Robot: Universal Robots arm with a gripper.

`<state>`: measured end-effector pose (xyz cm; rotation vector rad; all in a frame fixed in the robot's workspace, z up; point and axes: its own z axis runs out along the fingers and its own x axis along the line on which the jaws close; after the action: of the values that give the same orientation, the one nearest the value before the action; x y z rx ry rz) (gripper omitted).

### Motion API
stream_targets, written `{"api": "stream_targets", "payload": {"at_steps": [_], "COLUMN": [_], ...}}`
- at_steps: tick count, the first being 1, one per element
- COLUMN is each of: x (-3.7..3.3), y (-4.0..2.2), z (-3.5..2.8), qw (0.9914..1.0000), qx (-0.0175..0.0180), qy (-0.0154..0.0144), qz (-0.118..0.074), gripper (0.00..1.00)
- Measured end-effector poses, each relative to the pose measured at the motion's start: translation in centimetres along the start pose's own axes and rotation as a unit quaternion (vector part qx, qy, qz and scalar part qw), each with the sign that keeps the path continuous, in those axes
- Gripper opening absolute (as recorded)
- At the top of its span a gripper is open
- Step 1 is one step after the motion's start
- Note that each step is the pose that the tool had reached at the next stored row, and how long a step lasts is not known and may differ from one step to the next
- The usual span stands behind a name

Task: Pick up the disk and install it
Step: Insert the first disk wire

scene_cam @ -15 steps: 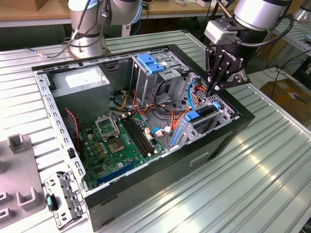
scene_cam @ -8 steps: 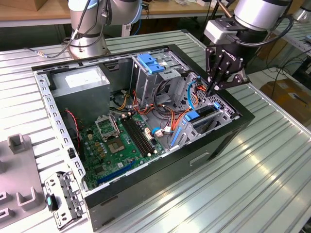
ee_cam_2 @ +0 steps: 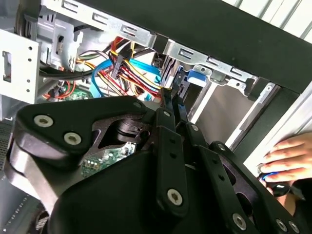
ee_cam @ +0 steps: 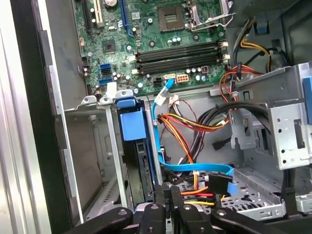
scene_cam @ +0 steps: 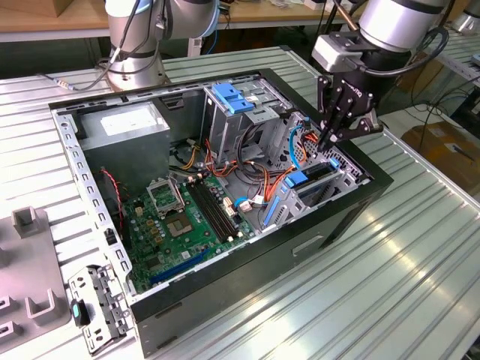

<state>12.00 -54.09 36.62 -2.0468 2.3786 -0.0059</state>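
Several cables: orange, yellow, red and black wires and a light-blue ribbon cable (ee_cam: 195, 168) crowd the case floor right beside the drive bay, close under the tool.
Case: an open black computer case (scene_cam: 352, 206) lies on its side on the ribbed metal table (scene_cam: 420, 247).
Motherboard: the green motherboard (scene_cam: 187, 217) fills the lower half of the case, well apart from the tool.
Tall cage: a grey cage with a blue latch (scene_cam: 231, 97) stands near the middle of the case, on the exterior view's left of the tool.
Loose parts: a metal bracket (scene_cam: 97, 300) and grey blocks (scene_cam: 30, 262) lie on the table outside the case, far from the work.
Hand: a person's hand (ee_cam_2: 287, 153) rests at the case's outer edge in the second wrist view.
Hidden: the tool's black linkage covers much of the second wrist view, and most of the disk's body is out of sight down in the bay.
Disk: the disk (ee_cam: 134, 141) stands on edge in the bay by the case wall, its blue carrier end uppermost; in the exterior view it shows as a blue-framed slab (scene_cam: 311, 178).
Tool: the tool (scene_cam: 328, 139) hangs just above the disk's far end, its fingers (ee_cam_2: 171, 100) pressed close together and most likely holding something; whether the tips touch the disk I cannot tell.
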Motion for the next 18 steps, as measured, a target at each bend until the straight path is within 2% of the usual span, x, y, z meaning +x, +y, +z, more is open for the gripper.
{"api": "stream_targets", "payload": {"at_steps": [5,9,12,18], "x": [0.11,0.44,0.7,1.01], "y": [0.02,0.62,0.59,0.54], "z": [0.39,0.62,0.97,1.22], "qw": [0.99941,0.99918,0.99857,0.99842], "qx": [0.0,0.0,0.0,0.0], "qy": [-0.0002,-0.0002,-0.0003,-0.0003], "qz": [-0.034,-0.041,-0.053,-0.056], "gripper": [0.16,0.16,0.16,0.16]}}
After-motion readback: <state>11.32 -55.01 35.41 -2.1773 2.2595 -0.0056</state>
